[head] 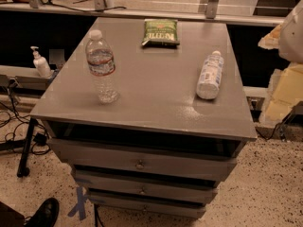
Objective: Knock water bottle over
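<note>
Water bottle [101,63] stands upright on the left part of the grey cabinet top [151,93], cap on, nothing touching it. Gripper: partly in view at the right edge, right of the white bottle, wide open and empty; whether it sits above the cabinet top cannot be told. White bottle [209,75] lies on its side toward the right edge, well apart from the water bottle. Green packet [161,32] lies flat near the far edge. Pump dispenser [40,63] stands on a ledge left of the cabinet.
</note>
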`<state>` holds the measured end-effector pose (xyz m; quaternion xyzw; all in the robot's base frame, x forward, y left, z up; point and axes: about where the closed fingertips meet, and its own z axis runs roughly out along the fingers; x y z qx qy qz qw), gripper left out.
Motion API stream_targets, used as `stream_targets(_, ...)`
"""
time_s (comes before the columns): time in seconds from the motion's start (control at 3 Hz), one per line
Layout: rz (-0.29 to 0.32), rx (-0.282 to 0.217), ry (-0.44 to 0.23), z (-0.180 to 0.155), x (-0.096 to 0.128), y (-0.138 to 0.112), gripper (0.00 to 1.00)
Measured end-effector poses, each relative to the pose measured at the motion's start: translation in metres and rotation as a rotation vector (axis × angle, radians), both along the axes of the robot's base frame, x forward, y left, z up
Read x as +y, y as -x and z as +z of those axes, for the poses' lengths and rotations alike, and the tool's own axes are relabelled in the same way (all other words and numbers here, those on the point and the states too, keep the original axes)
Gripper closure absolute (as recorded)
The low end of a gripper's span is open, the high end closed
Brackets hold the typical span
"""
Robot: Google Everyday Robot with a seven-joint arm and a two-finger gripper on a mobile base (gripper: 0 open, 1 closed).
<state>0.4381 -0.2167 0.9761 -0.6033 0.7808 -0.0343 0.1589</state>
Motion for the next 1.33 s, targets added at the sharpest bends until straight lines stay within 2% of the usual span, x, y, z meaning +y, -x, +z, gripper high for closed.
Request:
stream_targets(0.33, 0.0, 0.0, 0.0, 0.0, 0.0, 0.0, 0.0)
stream_targets(0.67, 0.022, 0.0, -0.052, -0.001, 0.007, 0.001, 0.0)
stream_targets(1.0, 0.046, -0.013, -0.178, -0.007, 0.042, 0.011, 0.0)
stream_targets(1.33, 0.06, -0.041, -0.358, -0.016, 0.091, 0.016, 0.0)
